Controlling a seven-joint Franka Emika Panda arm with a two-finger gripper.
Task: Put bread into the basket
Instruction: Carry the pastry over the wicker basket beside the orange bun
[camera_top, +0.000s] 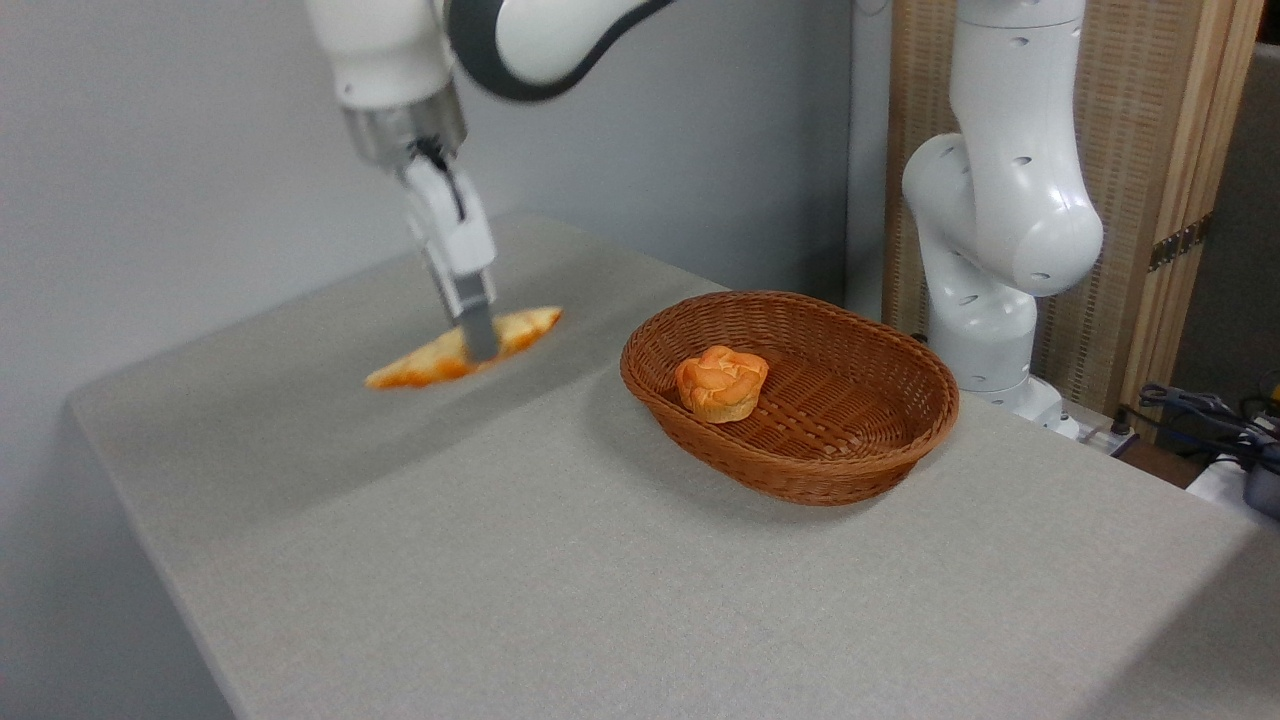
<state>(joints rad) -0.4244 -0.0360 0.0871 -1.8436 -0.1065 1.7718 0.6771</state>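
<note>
Bread (520, 328) sits at the left-centre of the grey table (560, 560), lifted clear of the surface: it hangs tilted, right tip higher than left, with a soft shadow on the cloth below it. It is a flat, elongated, leaf-shaped pastry, pale golden on top, orange-brown along the edges.

Gripper (478, 342) comes down from the upper left, fingers pointing downward and leaning slightly to the right. The near finger (470, 285) crosses in front of the pastry at about its middle; the far finger is hidden behind it. The fingers are closed onto the pastry across its width, and it is carried by that grip alone.

Basket (905, 385) stands on the table to the right of the pastry, well apart from it. It is oval, shallow, reddish-brown wicker with a thick braided rim, resting flat. Inside it, toward its left end, lies a small round orange bun (721, 382), touching the woven floor and close to the near-left wall. The rest of the basket floor shows bare weave.

Arm: white links with a dark grey joint run across the top of the view to the wrist above the gripper. The arm's base column (1000, 220) stands at the far right edge of the table, behind the basket. Behind that is a slatted wooden panel (1150, 150), and cables (1200, 410) lie at the far right, off the table
</note>
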